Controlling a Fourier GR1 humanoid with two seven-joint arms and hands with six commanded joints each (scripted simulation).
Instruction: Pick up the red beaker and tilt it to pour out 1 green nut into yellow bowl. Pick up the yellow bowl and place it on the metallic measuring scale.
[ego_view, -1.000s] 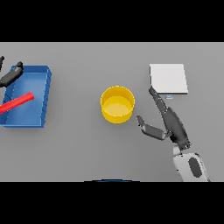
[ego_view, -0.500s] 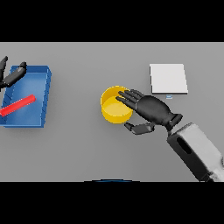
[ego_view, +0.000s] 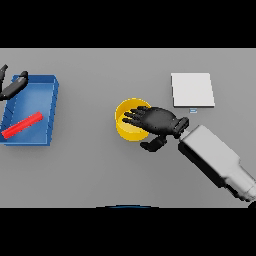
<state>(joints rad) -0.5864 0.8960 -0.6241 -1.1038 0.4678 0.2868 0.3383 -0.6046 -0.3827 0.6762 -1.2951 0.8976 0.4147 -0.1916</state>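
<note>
Yellow bowl (ego_view: 131, 131) has right hand (ego_view: 156, 121) spread wide over its 3 o'clock rim, prob lining up a grab to put it on the scale (ego_view: 192, 89).

Looks like a bare laboratory or test bench rather than a home. Only a plain grey tabletop (ego_view: 90, 170), without walls, furniture or decoration in view. Sparse, sorted equipment: a flat square metallic measuring scale (ego_view: 192, 89), a round yellow bowl (ego_view: 125, 131), a blue rectangular plastic tray (ego_view: 47, 117) holding a long red bar-shaped piece (ego_view: 22, 125).
</note>
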